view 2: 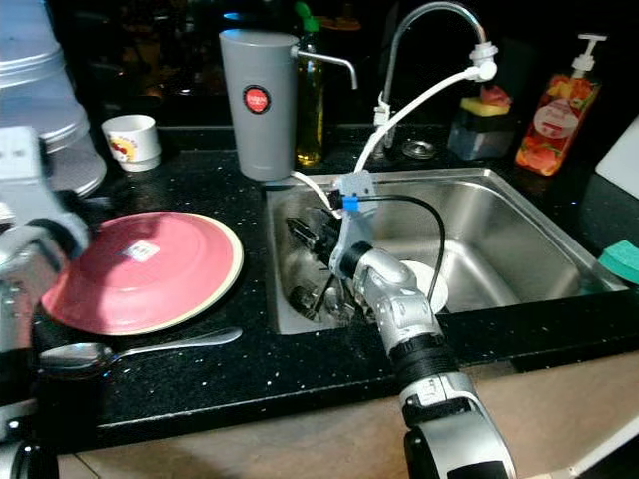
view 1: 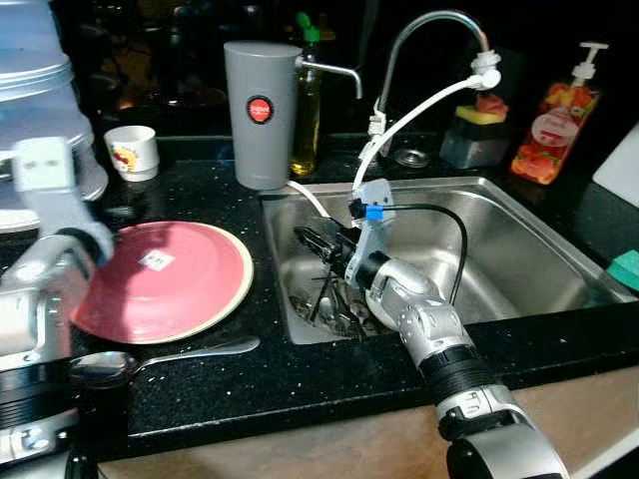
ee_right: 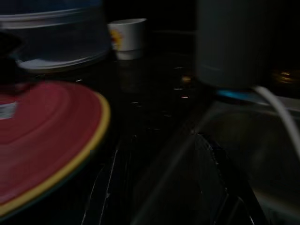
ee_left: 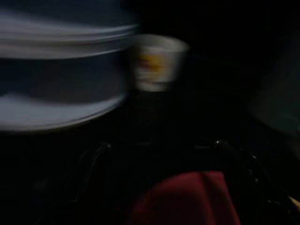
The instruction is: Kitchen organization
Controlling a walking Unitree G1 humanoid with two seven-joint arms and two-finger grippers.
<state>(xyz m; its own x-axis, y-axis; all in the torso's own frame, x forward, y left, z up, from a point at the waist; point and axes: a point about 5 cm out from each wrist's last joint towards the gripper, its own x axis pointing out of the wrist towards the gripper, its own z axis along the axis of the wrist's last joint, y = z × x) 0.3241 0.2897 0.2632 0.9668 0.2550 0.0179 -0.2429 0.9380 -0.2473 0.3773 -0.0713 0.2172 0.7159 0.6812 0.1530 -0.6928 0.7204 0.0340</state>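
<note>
Right pincer (view 1: 318, 242) slightly parted inside sink (view 1: 519, 215), left pincer (ee_left: 164, 187) gripping red plate (view 1: 165, 279)

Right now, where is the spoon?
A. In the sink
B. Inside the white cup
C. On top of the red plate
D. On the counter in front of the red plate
D. The spoon lies flat on the black counter, just in front of the red plate, beside its rim rather than on it.
</note>
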